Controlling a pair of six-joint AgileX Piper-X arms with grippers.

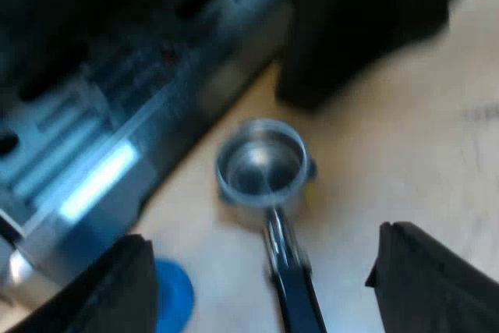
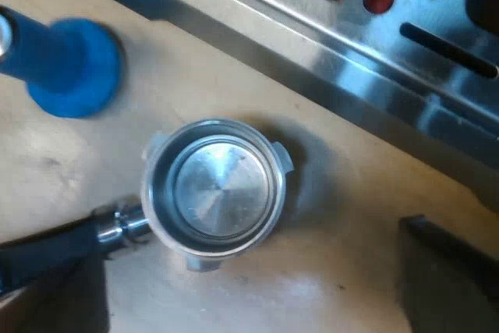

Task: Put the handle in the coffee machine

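Glossy metal holder (image 2: 210, 185), brushed-steel machine (image 2: 312, 37), pale wooden table (image 2: 351, 224)

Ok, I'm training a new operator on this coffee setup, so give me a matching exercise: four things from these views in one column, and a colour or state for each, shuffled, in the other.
Things
1. metal holder
2. tamper
3. espresso machine
4. left tool

Colour or state
A. blue
B. open, one finger on each side of the dark handle
C. lying loose on the table, basket empty
D. shiny steel with dark slots

Pairs: 1-C, 2-A, 3-D, 4-B
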